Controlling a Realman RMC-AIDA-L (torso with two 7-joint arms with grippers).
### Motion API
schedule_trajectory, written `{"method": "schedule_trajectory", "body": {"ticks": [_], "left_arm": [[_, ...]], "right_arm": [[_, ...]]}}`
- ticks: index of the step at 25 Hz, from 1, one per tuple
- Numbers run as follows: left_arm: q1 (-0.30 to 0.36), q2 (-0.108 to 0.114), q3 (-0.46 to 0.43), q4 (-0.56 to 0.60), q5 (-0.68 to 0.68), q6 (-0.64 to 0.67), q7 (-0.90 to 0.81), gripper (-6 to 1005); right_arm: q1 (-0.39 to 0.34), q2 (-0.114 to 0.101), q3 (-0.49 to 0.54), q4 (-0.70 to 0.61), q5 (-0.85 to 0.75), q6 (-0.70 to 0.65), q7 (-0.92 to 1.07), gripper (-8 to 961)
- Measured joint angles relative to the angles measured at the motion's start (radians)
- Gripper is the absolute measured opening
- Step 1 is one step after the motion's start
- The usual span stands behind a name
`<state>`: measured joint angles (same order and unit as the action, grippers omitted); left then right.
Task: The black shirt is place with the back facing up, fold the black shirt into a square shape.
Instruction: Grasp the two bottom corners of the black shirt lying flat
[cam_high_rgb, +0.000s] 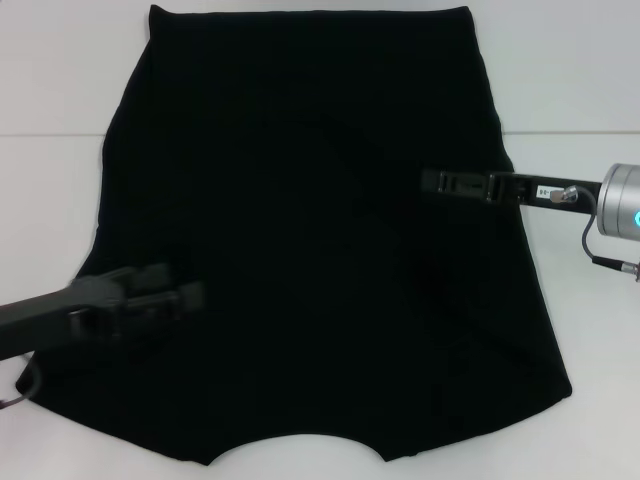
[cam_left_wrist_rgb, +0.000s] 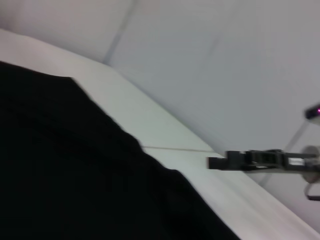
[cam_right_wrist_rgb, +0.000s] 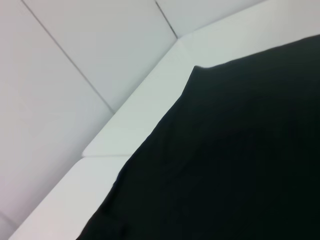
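The black shirt (cam_high_rgb: 320, 250) lies flat on the white table (cam_high_rgb: 60, 90), its straight hem at the far side and its curved neckline (cam_high_rgb: 300, 445) at the near edge. Both sides look folded inward, so no sleeves stick out. My left gripper (cam_high_rgb: 192, 295) reaches in from the near left and hovers over the shirt's left part. My right gripper (cam_high_rgb: 432, 182) comes in from the right, over the shirt's right part. The left wrist view shows the shirt (cam_left_wrist_rgb: 75, 175) and, farther off, the right gripper (cam_left_wrist_rgb: 216, 162). In the right wrist view the shirt (cam_right_wrist_rgb: 240, 150) has one corner showing.
Bare white table shows to the left (cam_high_rgb: 50, 200) and right (cam_high_rgb: 590, 330) of the shirt. A seam (cam_high_rgb: 40, 136) crosses the tabletop. Pale wall panels (cam_right_wrist_rgb: 75, 75) stand behind the table's edge.
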<state>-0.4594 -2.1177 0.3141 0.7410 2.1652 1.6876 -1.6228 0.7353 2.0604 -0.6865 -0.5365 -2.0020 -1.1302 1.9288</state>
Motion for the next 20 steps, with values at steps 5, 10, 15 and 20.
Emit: {"method": "schedule_trajectory", "body": {"ticks": [5, 10, 15, 20], "left_arm": [[0.058, 0.003, -0.044, 0.065, 0.014, -0.006, -0.052, 949], [0.087, 0.006, -0.111, 0.125, 0.087, -0.013, -0.082, 949], [0.088, 0.008, -0.128, 0.155, 0.193, -0.094, -0.164, 949], [0.089, 0.008, -0.120, 0.178, 0.253, -0.116, -0.157, 949]], "right_arm": [[0.016, 0.003, -0.012, 0.005, 0.001, 0.045, 0.000, 907], [0.025, 0.007, -0.015, 0.005, 0.001, 0.052, -0.001, 904], [0.027, 0.010, -0.013, 0.006, 0.001, 0.061, -0.001, 902], [0.027, 0.011, -0.010, 0.006, 0.000, 0.067, -0.001, 900]]}}
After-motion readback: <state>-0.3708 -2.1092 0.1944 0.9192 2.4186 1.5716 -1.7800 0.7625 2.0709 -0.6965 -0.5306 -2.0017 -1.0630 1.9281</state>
